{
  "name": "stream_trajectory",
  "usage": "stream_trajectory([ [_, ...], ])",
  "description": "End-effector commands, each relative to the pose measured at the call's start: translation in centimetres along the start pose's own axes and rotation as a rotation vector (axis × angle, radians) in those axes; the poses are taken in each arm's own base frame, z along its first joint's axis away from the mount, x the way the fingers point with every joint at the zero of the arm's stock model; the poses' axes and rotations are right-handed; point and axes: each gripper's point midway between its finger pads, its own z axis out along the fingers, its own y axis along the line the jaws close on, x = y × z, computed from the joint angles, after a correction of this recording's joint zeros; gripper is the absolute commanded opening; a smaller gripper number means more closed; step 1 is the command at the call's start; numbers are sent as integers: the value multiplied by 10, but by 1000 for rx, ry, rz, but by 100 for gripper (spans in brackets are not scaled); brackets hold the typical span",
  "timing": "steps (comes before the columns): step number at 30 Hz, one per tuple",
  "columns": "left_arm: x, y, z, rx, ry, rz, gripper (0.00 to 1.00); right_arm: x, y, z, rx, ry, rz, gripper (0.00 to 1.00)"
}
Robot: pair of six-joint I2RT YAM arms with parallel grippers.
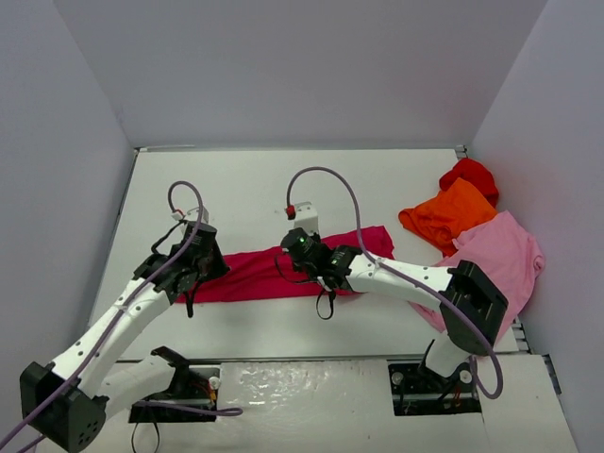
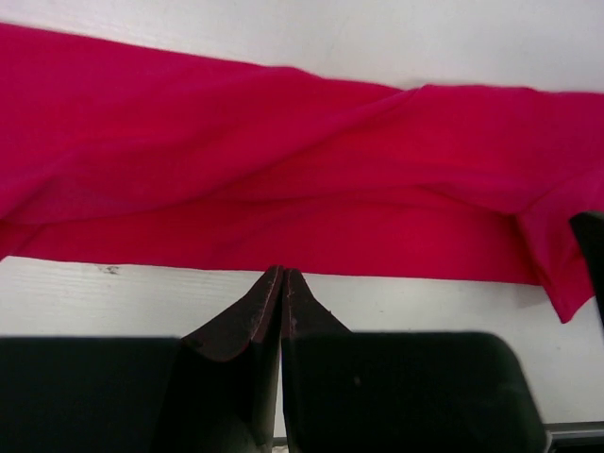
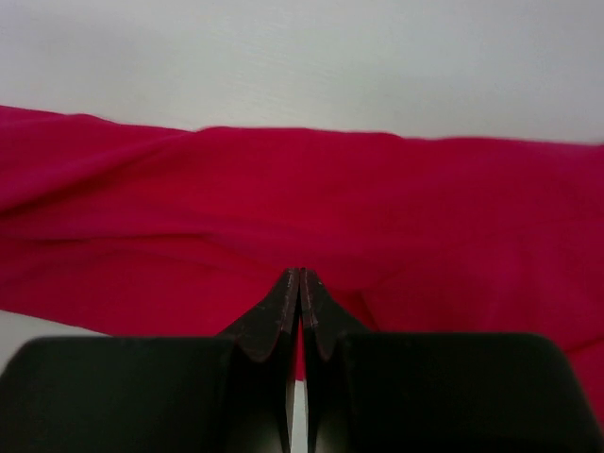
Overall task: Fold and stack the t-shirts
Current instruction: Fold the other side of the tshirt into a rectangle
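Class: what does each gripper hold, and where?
The right gripper is shut over the crimson shirt, in from its near edge, with no cloth seen pinched. The left gripper, jaws shut at the hem: cannot tell.

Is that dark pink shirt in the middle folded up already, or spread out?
Folded lengthwise, not yet finished: the crimson-magenta t-shirt lies flat as one long narrow band across the table.

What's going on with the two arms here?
Both arms are over the crimson-magenta shirt, which lies as a long narrow band across the table. The left gripper is shut at the band's near edge, by its left end. The right gripper is shut over the cloth near the middle. Whether either pinches fabric is unclear. The light pink shirt, orange shirt and red shirt sit heaped at the right, unfolded.
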Motion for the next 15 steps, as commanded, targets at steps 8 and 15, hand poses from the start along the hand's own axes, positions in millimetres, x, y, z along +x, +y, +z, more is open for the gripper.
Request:
stream_trajectory([
  [8,-32,-74,48,219,-4,8,0,42,-88,1,210,165,194,0],
  [15,-34,-92,100,227,79,45,0,74,-110,-2,292,234,247,0],
])
